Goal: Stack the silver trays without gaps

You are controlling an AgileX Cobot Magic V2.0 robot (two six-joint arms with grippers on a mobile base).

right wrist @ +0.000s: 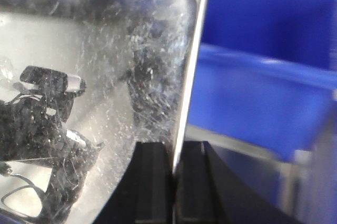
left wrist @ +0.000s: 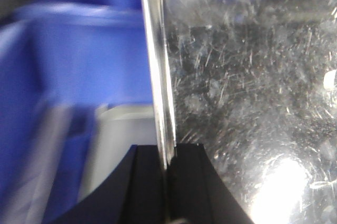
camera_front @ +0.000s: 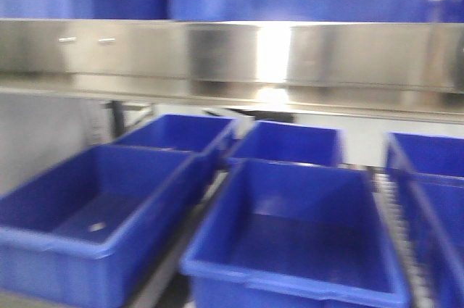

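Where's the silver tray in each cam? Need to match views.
Exterior front: not in it; only the steel rail above the blue bins.
Left wrist: silver tray fills the right side, its rim pinched by the left gripper at bottom centre.
Right wrist: silver tray fills the left side, its rim pinched by the right gripper.
Shared landmark: blue bins.

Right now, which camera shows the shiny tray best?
The right wrist camera: it shows the tray with a rounded corner and its rim pinched by the right gripper. The left wrist camera shows one rim and scratched face. The front camera shows no tray, just blue bins.
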